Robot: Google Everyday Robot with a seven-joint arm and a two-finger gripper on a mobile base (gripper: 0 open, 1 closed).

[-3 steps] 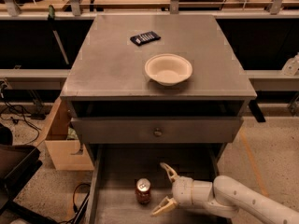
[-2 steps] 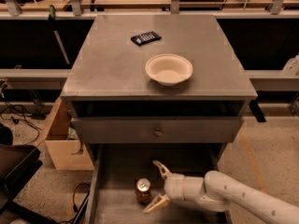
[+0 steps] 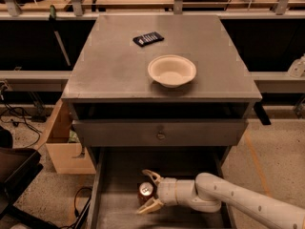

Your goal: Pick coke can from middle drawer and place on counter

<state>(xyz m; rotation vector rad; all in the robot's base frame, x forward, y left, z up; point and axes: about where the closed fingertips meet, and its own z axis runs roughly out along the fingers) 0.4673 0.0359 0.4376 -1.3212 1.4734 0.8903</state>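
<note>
The coke can (image 3: 145, 191), red-brown with a silver lid, stands upright on the floor of the open middle drawer (image 3: 190, 163) at the bottom of the view. My gripper (image 3: 148, 192) reaches in from the right on a white arm. Its two fingers are spread open, one behind the can and one in front, so the can sits between them. I cannot tell whether the fingers touch it. The grey counter (image 3: 114, 61) lies above, at the top of the cabinet.
A white bowl (image 3: 172, 70) and a small black object (image 3: 148, 38) lie on the counter. A closed drawer face with a round knob (image 3: 161, 136) is above the open drawer. A cardboard box (image 3: 66, 147) stands at the left on the floor.
My gripper has moved left along the drawer, from a short way right of the can to having its open fingers around it. The can has not moved.
</note>
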